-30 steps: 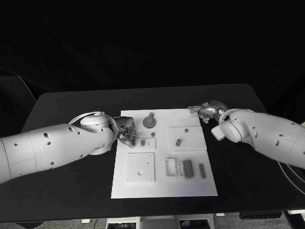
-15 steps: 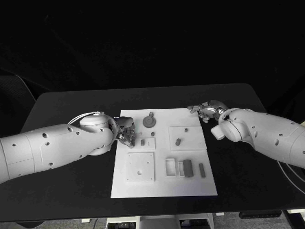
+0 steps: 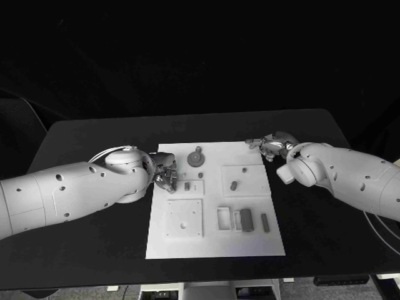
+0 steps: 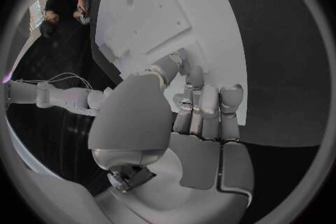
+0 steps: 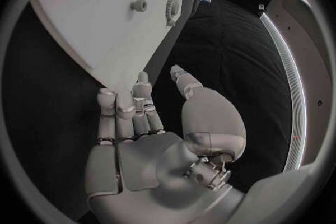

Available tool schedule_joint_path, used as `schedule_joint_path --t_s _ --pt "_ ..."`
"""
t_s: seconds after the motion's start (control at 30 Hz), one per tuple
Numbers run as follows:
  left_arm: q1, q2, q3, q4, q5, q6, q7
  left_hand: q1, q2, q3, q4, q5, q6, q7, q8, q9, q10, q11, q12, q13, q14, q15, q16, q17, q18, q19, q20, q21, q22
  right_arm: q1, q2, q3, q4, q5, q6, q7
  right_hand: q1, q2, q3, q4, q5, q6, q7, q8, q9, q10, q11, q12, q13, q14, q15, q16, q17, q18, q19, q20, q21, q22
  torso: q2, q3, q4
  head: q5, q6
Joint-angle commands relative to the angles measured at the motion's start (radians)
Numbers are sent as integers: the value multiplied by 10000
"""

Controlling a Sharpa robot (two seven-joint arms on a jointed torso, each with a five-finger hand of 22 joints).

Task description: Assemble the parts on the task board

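we see the task board (image 3: 214, 206) lying flat in the middle of the black table (image 3: 92, 134), with small grey parts (image 3: 246, 219) on it and a round part (image 3: 196, 158) near its far edge. our left hand (image 3: 165, 173) sits at the board's left edge, fingers (image 4: 201, 106) close together, holding nothing. our right hand (image 3: 269, 146) hovers at the far right corner, fingers (image 5: 129, 106) curled and near one another, empty.
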Motion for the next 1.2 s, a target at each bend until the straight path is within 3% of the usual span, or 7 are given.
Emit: schedule_joint_path --t_s 0.03,0.7,1.2 --pt "-33 -3 -35 -6 -129 172 -206 -90 56 28 23 50 197 109 44 -8 62 134 -51 -14 -49 -5 -44 -14 348 -4 -61 -64 -10 -4 8 -1 2 -71 167 56 -56 13 -66 -8 4 -1 50 -28 -16 30 16 -46 -16 -6 -46 -43 -16 283 51 -19 1315 9 0 1 -3 -4 -7" --pt "-33 61 -40 22 -60 152 -203 -361 -23 -14 159 -5 246 106 55 1 98 142 -52 -16 -38 9 -34 -27 327 7 -54 -51 -14 -6 0 -1 16 -74 165 54 -57 14 -66 -8 4 -3 50 -29 -18 29 16 -47 -18 -7 -46 -44 -17 283 50 -19 1314 9 -1 7 -2 -15 -28" --pt "-34 99 -51 28 -250 69 -65 -283 -50 13 57 -9 231 96 42 -2 87 129 -62 -21 -43 5 -32 -33 347 -3 -71 -53 -19 -6 -10 -1 21 -74 172 52 -58 16 -66 -8 5 -4 50 -29 -19 29 16 -48 -20 -8 -46 -45 -17 283 50 -19 1313 9 2 2 -1 -35 -61"
